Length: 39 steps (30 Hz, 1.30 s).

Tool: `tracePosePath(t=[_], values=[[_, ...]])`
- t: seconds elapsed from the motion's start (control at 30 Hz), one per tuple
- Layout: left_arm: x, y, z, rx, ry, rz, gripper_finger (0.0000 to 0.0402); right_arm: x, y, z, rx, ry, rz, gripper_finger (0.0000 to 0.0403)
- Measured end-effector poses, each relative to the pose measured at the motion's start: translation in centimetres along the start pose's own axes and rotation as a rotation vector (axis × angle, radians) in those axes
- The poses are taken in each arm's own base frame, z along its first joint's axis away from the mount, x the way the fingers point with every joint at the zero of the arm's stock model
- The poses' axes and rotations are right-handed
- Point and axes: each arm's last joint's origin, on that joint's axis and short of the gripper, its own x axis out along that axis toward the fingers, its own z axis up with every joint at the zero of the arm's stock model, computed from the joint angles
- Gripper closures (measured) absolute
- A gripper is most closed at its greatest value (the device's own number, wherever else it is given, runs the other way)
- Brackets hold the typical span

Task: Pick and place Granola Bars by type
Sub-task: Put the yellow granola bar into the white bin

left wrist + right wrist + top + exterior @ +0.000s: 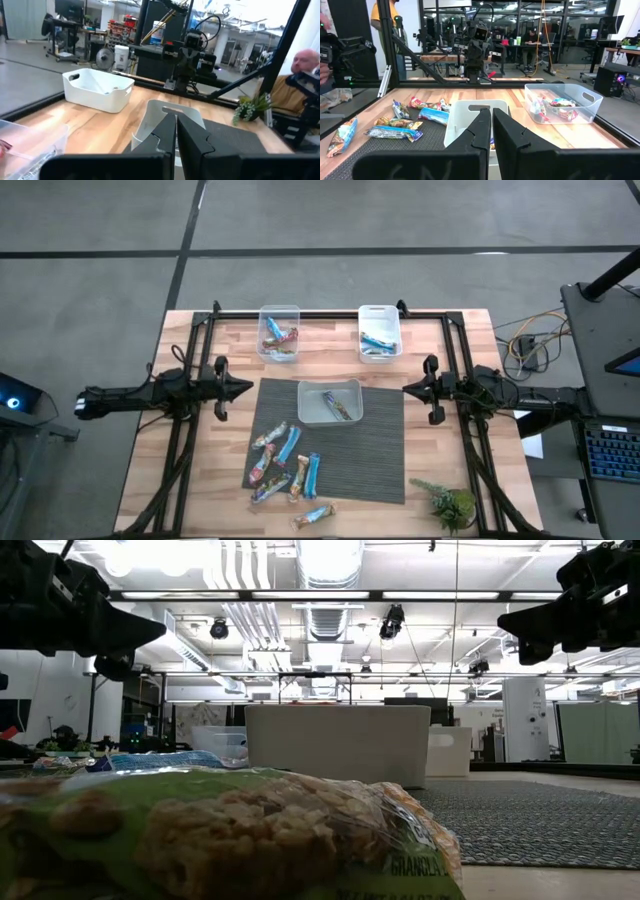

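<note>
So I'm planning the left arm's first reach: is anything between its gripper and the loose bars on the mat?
Nothing visible. The left gripper, fingers shut, hangs above the mat's edge; the loose bars lie open beyond it, the middle tub off to the side.

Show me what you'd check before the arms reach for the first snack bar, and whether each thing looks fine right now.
1. Left gripper clear of the mat: ok, parked at its left edge, jaws shut.
2. Right gripper clear: ok, at the mat's right edge, jaws shut.
3. Loose granola bars reachable: ok, scattered on the dark mat.
4. Two far tubs ready: ok, both hold bars.
5. Centre tub empty: not ok, one bar inside.
6. Jaws open for grasping: not ok.
</note>
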Motion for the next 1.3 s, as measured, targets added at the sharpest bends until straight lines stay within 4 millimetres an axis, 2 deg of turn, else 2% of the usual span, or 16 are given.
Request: tracePosePath(t=[0.47, 0.7, 0.93, 1.3], values=[[-0.1, -0.1, 0.7, -0.085, -0.036, -0.011, 0.0401, 0.0, 0.0, 0.0, 0.000, 0.000, 0.000, 0.0394], [-0.1, -0.7, 3.4, -0.053, -0.005, -0.004, 0.0401, 0.0, 0.0, 0.0, 0.000, 0.000, 0.000, 0.0394], [0.7, -1.5, 6.7, -0.101, 0.034, 0.000, 0.0401, 0.0, 0.0, 0.0, 0.000, 0.000, 0.000, 0.0394], [3.5, -3.0, 12.5, -0.056, 0.253, 0.024, 0.0401, 0.0, 0.0, 0.0, 0.000, 0.000, 0.000, 0.0394]])
